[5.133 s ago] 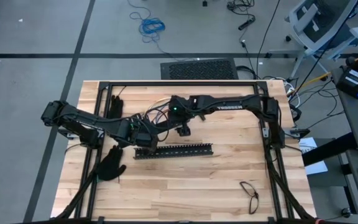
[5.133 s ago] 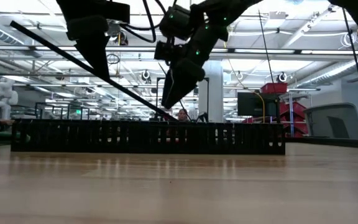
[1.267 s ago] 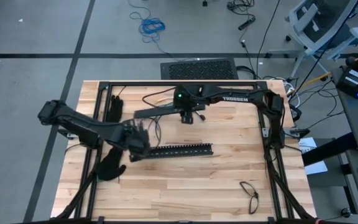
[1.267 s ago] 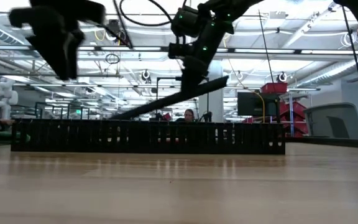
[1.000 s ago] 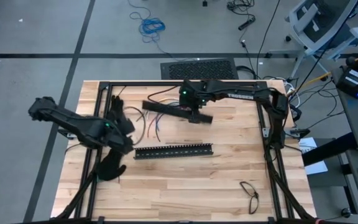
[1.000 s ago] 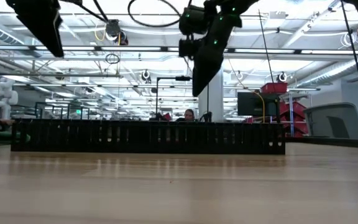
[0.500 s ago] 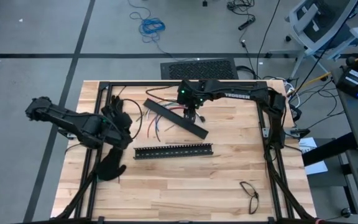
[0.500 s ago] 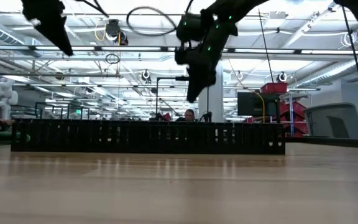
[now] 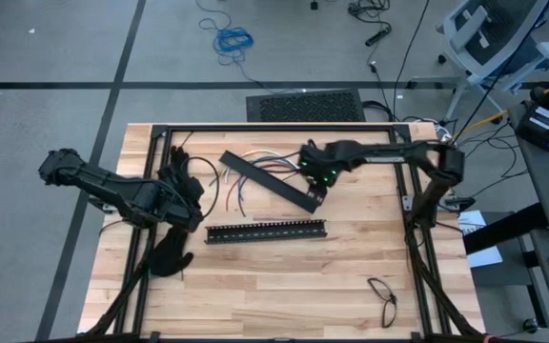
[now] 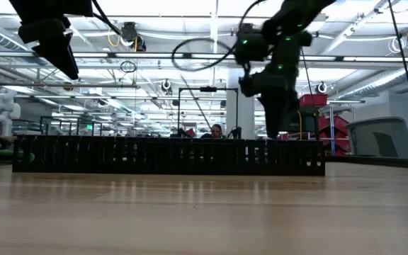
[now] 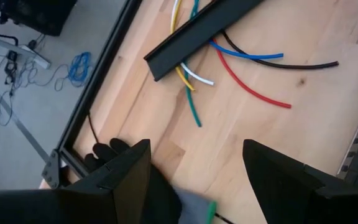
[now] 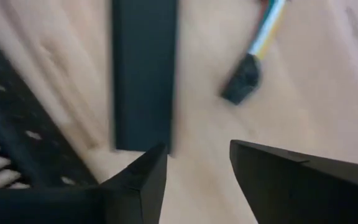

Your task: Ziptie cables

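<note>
The light wooden table top (image 9: 284, 276) stands on a grey floor (image 9: 55, 48) with dark lines. A blue coiled cable (image 9: 232, 40) lies on that floor. A grey office chair (image 9: 489, 33) stands nearby. Long bright ceiling lights (image 10: 190, 34) shine in the big room.

place: robotics lab | evidence: white humanoid robot (image 10: 4, 106), ceiling light strips (image 10: 190, 58), red rack (image 10: 329, 122), office chair (image 9: 489, 36)
</note>
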Robot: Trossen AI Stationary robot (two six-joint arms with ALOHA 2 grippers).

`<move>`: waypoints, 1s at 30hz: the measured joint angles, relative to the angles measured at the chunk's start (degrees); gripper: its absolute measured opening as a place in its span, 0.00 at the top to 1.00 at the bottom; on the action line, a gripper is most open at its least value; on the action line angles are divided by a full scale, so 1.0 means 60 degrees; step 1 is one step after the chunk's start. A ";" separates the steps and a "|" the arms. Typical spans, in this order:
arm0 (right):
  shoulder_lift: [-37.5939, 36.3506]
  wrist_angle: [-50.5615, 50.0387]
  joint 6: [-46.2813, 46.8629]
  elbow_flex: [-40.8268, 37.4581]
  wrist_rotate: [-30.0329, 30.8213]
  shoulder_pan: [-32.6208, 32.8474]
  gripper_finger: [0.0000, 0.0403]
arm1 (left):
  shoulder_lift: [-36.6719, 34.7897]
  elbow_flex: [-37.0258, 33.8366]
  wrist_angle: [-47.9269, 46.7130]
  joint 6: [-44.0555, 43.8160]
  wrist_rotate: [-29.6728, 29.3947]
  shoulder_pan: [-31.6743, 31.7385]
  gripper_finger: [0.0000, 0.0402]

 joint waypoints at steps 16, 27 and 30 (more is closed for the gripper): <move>0.1056 0.2832 0.1588 -0.0966 0.0245 0.0589 0.67 | -0.0006 0.0000 -0.0033 0.0187 0.0007 0.0000 0.38; 0.1700 0.3052 0.1043 -0.1143 0.0527 0.0513 0.98 | -0.0006 -0.0004 -0.0026 0.0125 0.0253 0.0000 0.38; 0.1365 0.2740 0.0886 -0.1147 0.0548 0.0556 0.99 | -0.0006 0.0000 -0.0030 -0.0257 0.0267 0.0000 0.38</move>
